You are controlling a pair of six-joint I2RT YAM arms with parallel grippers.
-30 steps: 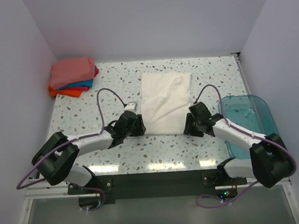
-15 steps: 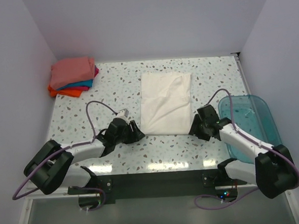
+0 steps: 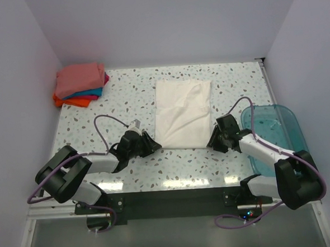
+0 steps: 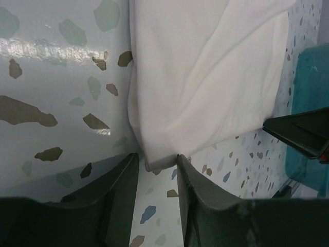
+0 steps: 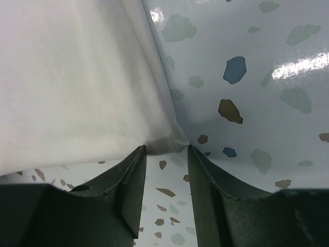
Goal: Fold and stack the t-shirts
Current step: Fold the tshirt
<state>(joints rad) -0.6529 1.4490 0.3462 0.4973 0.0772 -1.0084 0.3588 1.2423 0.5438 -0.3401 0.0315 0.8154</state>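
Findings: the white shirt [image 3: 184, 114] is lying at the middle of the table [image 3: 124, 98], folded into a long rectangle with its short near edge facing the arm bases. Soft creases are running lengthwise through the cloth.

The left gripper [image 4: 157, 165] is sitting low at the shirt's near left corner with its jaws standing partly apart. The corner is poking into the gap between the fingertips (bare table is showing between the fingers just behind it), so it is clamping nothing.

The right gripper [image 5: 165, 153] is sitting likewise at the near right corner. Its jaws are partly apart, the corner tip is lying between the fingertips, and it is holding nothing. Both corners are resting flat on the table.

The stack [image 3: 81, 84] of folded shirts is sitting in the far left corner, well apart from the white shirt. Salmon is lying on top, with teal and orange edges peeking out beneath.

The bin [image 3: 275, 131] is standing at the right edge, just beside the right arm.
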